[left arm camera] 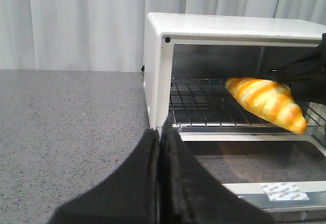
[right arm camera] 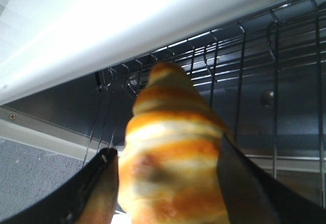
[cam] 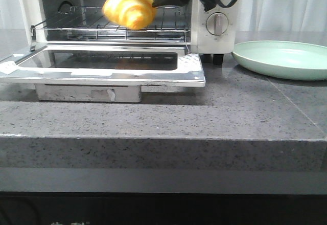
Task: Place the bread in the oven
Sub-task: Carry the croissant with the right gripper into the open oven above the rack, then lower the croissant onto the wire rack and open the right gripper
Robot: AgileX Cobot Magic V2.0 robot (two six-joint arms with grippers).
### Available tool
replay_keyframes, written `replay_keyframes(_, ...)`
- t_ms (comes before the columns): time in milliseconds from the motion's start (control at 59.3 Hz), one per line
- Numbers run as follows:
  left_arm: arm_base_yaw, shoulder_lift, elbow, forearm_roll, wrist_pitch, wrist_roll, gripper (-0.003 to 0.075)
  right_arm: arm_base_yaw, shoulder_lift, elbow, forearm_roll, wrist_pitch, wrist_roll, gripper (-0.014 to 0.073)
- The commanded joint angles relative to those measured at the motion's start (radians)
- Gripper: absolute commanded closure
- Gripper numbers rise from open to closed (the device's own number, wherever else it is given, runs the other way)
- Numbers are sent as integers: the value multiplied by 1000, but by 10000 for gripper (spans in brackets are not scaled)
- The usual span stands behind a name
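The bread [cam: 129,8], a glossy yellow roll with orange-brown stripes, hangs tilted just above the front of the wire rack [cam: 92,28] inside the open white oven [cam: 219,36]. My right gripper [cam: 158,1] reaches in from the right and is opening around the bread [right arm camera: 173,152], one finger on each side. From the left wrist view the bread [left arm camera: 267,102] slopes down toward the door, with the right gripper's dark fingers [left arm camera: 305,76] behind it. My left gripper [left arm camera: 159,132] is shut and empty, raised above the counter by the oven's [left arm camera: 229,25] left front corner.
The glass oven door [cam: 194,69] lies folded down flat over the grey counter. A pale green plate [cam: 286,59] sits empty to the right of the oven. A round dial [cam: 217,24] faces forward on the oven's right panel. White curtains hang behind.
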State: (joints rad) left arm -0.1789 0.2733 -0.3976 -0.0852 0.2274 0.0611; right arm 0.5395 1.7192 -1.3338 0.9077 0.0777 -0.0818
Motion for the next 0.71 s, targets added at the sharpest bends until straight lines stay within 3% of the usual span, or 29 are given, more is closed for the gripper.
replay_keyframes(0, 3, 7, -26, 1, -73, -3, 741, -5, -47, -39, 10, -60, -14, 139)
replay_keyframes(337, 3, 7, -26, 1, -73, -3, 741, -5, -100, -34, -8, -13, -21, 172)
replay_keyframes(506, 3, 7, -26, 1, -73, -3, 741, -25, -161, -11, -54, 60, -22, 415)
replay_keyframes(590, 3, 7, -26, 1, -73, -3, 741, -48, -191, -11, -108, 167, -22, 563)
replay_keyframes(691, 3, 7, -26, 1, -73, -3, 741, -83, -226, -11, -205, 297, -22, 669)
